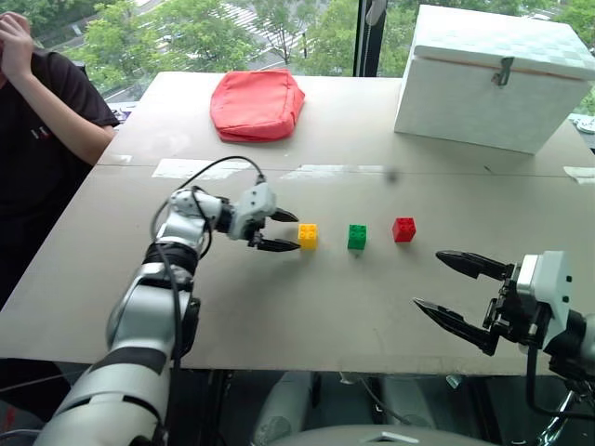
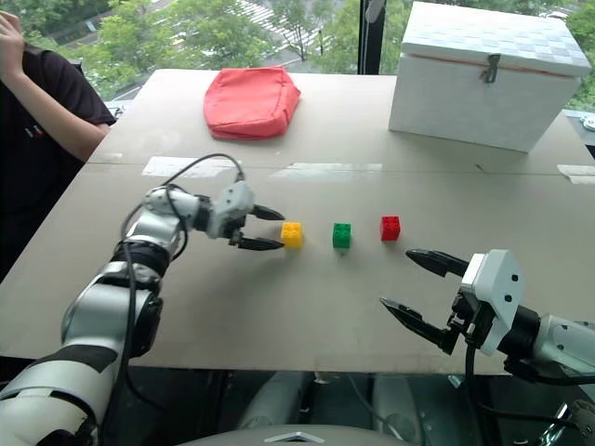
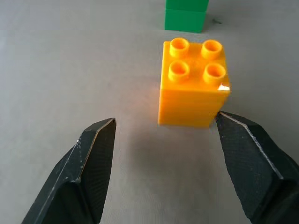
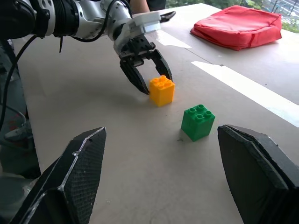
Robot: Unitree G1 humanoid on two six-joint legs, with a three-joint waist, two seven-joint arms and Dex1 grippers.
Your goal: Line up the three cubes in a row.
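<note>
A grey-brown table (image 1: pixel 279 307) stood before a window onto trees, with a red fabric pouch (image 1: pixel 257 104) and a white box (image 1: pixel 493 79) at its far side and a seated person (image 1: pixel 42 121) at the robot's left. The three cubes sat near the table's middle in an evenly spaced row, each apart from the next: the yellow cube (image 1: pixel 308 235) toward the robot's left, the green cube (image 1: pixel 357 236) in the middle, the red cube (image 1: pixel 403 229) toward the right. The left tool (image 1: pixel 282 230) lay low over the table with its fingers apart, their tips just beside the yellow cube; in the left wrist view one tip (image 3: pixel 231 125) appeared to be at or touching the cube's lower corner. That was the main hazard: any sideways drift or twist of this tool as it withdrew would probably nudge the light cube out of line or push it toward the green one. The right tool (image 1: pixel 461 292), fingers spread and empty, hovered near the table's front edge, well apart from the red cube, and posed little risk unless it swept forward.
</note>
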